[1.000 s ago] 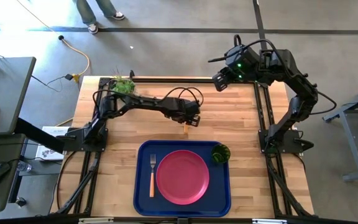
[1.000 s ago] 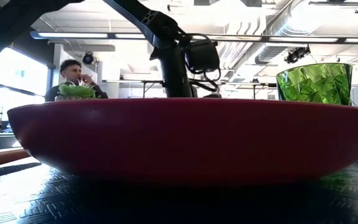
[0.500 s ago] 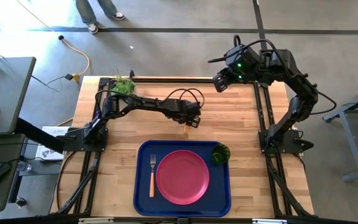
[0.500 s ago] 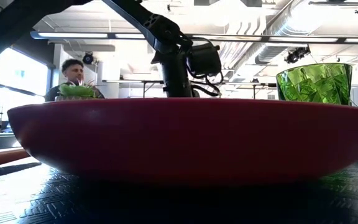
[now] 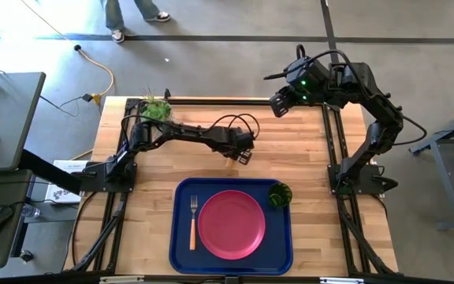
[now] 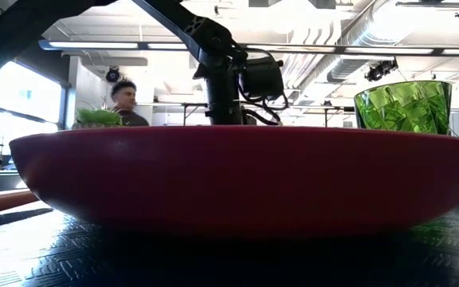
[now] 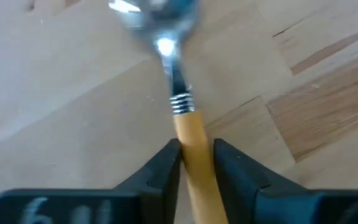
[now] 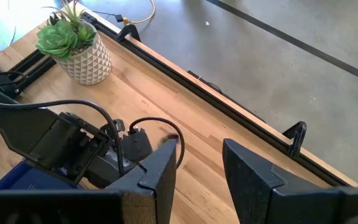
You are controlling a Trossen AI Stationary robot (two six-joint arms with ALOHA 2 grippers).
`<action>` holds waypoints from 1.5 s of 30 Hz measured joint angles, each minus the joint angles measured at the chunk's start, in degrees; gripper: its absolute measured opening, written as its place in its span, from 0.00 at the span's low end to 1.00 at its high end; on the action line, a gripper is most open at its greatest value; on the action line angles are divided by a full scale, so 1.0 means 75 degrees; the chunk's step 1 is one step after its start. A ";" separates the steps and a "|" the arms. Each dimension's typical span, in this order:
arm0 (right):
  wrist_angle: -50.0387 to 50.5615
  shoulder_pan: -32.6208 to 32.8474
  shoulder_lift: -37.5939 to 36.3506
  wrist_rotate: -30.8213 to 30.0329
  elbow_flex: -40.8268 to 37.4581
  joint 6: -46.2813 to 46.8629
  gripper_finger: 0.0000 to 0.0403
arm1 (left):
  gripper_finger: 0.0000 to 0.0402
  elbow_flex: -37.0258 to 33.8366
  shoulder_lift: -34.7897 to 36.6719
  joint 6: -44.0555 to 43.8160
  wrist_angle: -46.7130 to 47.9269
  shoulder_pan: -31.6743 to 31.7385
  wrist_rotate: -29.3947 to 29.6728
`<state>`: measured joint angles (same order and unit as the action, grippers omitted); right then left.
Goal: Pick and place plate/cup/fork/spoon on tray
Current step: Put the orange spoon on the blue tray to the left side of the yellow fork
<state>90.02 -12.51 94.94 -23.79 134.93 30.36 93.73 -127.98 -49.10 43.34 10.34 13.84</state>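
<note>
- Overhead, the left pincer (image 5: 243, 155) sits mid-frame above the dark blue rectangular plastic tray (image 5: 182, 248), lower centre on the wooden worktop (image 5: 306, 158); the tray holds the round pink-red plate (image 5: 231, 224), orange-handled metal fork (image 5: 193, 222) and small dark green cup (image 5: 279, 194).
- Left wrist: pincer clamped on the orange-yellow-handled silver spoon (image 7: 180, 106), its bowl at top centre.
- Right wrist: right pincer (image 8: 201, 163) apart, at bottom centre.

Pink-red plate (image 5: 231, 224) centred on blue tray (image 5: 181, 252); fork (image 5: 193, 220) left, green cup (image 5: 279, 194) right; spoon (image 7: 178, 93) gripped by handle
</note>
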 joint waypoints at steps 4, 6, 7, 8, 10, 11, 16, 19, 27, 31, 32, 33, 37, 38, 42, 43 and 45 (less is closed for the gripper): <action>0.0000 0.0001 0.0000 0.0000 0.0000 -0.0001 0.31 | 0.13 -0.0006 0.0000 0.0244 0.0031 0.0004 -0.0047; 0.0000 0.0000 0.0000 -0.0001 0.0000 0.0001 0.31 | 0.11 -0.0006 0.0000 0.0316 0.0039 -0.0015 -0.0094; 0.0000 0.0000 0.0000 -0.0001 0.0000 0.0001 0.31 | 0.11 -0.0006 0.0000 0.0387 0.0040 -0.0033 -0.0104; -0.0001 0.0000 0.0000 -0.0001 0.0000 0.0001 0.31 | 0.11 -0.0006 0.0000 0.0435 0.0040 -0.0035 -0.0112; 0.0000 0.0000 0.0000 -0.0001 0.0000 0.0001 0.31 | 0.11 -0.0007 0.0002 0.0486 0.0040 -0.0041 -0.0229; 0.0000 0.0002 0.0002 -0.0004 0.0000 0.0001 0.31 | 0.11 -0.0012 0.0029 0.0498 0.0043 -0.0035 -0.0310; 0.0000 0.0000 0.0003 -0.0004 0.0000 -0.0032 0.31 | 0.11 -0.0035 0.0178 0.0506 0.0153 -0.0060 -0.0538; 0.0000 0.0000 0.0003 -0.0004 0.0000 -0.0057 0.31 | 0.11 -0.0051 0.0271 0.0388 0.0217 -0.0096 -0.0662; -0.0002 0.0000 0.0003 0.0000 0.0000 -0.0074 0.31 | 0.11 -0.0050 0.0532 0.0362 0.0337 -0.0205 -0.0663; 0.0000 0.0000 0.0003 0.0002 0.0000 -0.0109 0.31 | 0.11 -0.0047 0.0675 0.0289 0.0550 -0.0356 -0.0630; 0.0000 0.0000 0.0003 0.0005 0.0000 -0.0110 0.31 | 0.11 -0.0034 0.0709 0.0203 0.0507 -0.0392 -0.0629; 0.0000 0.0000 0.0003 0.0005 0.0000 -0.0111 0.31 | 0.11 -0.0035 0.0782 0.0142 0.0573 -0.0426 -0.0629; 0.0000 0.0001 0.0006 0.0012 0.0000 -0.0116 0.31 | 0.11 -0.0032 0.1120 -0.0089 0.0877 -0.0602 -0.0578; 0.0000 0.0000 0.0006 0.0017 -0.0003 -0.0116 0.31 | 0.11 -0.0032 0.1213 -0.0142 0.1051 -0.0656 -0.0528; -0.0006 0.0000 0.0006 0.0027 -0.0003 -0.0248 0.31 | 0.11 -0.0032 0.1646 -0.0497 0.1475 -0.0842 -0.0316; -0.0005 0.0002 0.0006 0.0024 -0.0003 -0.0280 0.31 | 0.11 -0.0032 0.1767 -0.0621 0.1585 -0.0883 -0.0305; 0.0000 0.0000 0.0006 0.0034 -0.0003 -0.0291 0.31 | 0.11 -0.0032 0.2030 -0.0815 0.1806 -0.0982 -0.0254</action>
<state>90.02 -12.51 94.98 -23.53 134.91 28.18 93.49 -112.76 -55.21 56.89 2.97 11.93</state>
